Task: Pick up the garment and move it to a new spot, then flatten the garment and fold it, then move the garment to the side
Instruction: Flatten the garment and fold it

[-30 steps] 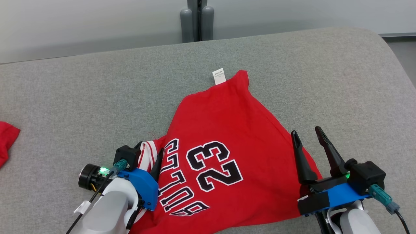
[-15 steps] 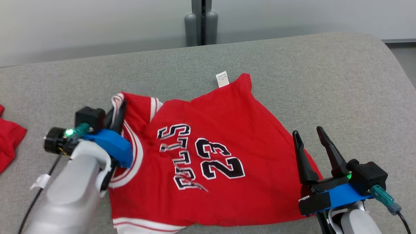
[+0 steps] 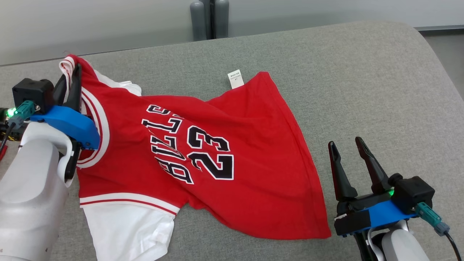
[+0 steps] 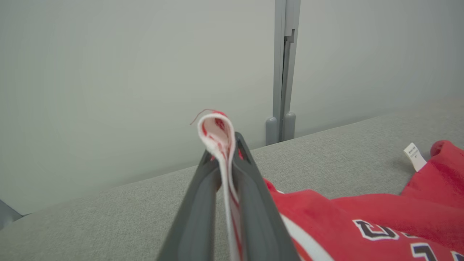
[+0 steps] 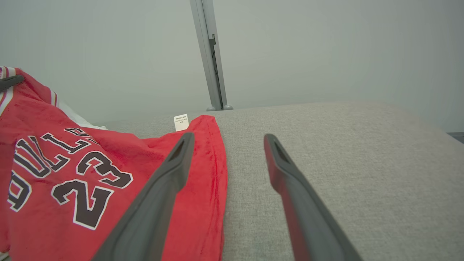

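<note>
One sec ago my left jaws stood wide by the collar, low & near me; now they're clamped on the striped collar trim point(image 4: 217, 134) of the jersey point(image 3: 203, 152) & have hauled it toward the far left of the counter point(image 3: 362, 90). Collar end is lifted, rest lies on the counter. Cloth has opened out w/ the pull: print reads clear, & a white sleeve point(image 3: 127, 228) has come out at the near left. Corner w/ the tag point(image 3: 235, 78) seems to have stayed put, tho the head view shifted too. So pick-up is done, prob. mid-move to the new spot; flattening & folding not begun. Right jaws gape, empty, just beside the jersey's right hem. Hard to make out: my left forearm point(image 3: 32, 203) covers the shoulder under it, white sleeve is cut off at the bottom edge, & can't tell if I've pinched one layer or both.
</note>
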Controlling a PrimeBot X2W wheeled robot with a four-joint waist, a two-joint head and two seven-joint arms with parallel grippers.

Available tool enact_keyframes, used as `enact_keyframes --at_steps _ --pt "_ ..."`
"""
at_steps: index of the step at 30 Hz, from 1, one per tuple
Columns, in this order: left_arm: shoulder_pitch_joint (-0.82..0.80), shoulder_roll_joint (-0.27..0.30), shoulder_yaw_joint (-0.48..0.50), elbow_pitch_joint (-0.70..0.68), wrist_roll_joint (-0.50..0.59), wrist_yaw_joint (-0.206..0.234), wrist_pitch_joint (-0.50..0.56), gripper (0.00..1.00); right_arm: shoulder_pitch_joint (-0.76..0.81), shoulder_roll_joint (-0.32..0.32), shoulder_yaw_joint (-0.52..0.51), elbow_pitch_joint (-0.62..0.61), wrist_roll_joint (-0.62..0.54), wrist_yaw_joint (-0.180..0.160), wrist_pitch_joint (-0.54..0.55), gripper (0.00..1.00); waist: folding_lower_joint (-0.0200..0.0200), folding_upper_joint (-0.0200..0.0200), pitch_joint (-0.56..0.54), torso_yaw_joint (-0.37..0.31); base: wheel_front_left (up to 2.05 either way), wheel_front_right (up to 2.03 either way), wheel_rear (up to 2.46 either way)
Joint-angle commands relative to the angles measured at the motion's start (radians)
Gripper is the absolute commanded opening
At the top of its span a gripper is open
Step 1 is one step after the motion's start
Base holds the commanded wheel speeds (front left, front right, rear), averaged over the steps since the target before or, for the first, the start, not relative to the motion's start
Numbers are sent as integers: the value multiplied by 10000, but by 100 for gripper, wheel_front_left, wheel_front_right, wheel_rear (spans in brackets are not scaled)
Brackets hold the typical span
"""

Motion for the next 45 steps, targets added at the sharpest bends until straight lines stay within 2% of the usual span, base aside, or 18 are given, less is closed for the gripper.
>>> enact_keyframes --at_steps 1,5,11,18,19,23,34,45 --pt "-163 52 148 -7 123 -53 -28 100 -118 -3 20 26 51 1 -36 100 -1 0 32 -11 0 0 0" --pt "241 40 641 -625 438 -24 -28 100 4 9 -56 55 41 1 -36 100 -1 0 -45 75 0 0 0" --pt "1715 -43 1747 -2668 1091 62 -27 100 167 23 -243 97 45 1 -36 100 -1 0 -439 305 0 0 0" --pt "3761 -561 2857 -4735 1673 251 -27 100 490 25 -502 134 -38 1 -36 100 -1 0 -966 785 0 0 0" --pt "4365 -784 3194 -5338 1829 320 -27 100 577 27 -523 147 -40 1 -36 100 -1 0 -1119 955 0 0 0" --pt "5288 -1158 3548 -5977 2087 279 -27 100 722 21 -589 167 -22 1 -36 100 -1 0 -1321 1238 0 0 0" --pt "7205 -2054 4294 -6877 2780 120 -28 100 1153 22 -571 372 -28 1 -36 100 -1 0 -1931 1911 0 0 0" --pt "8108 -2587 3934 -6703 3129 -110 -28 100 1445 22 -513 656 -171 1 -36 100 -1 0 -2390 1900 0 0 0"
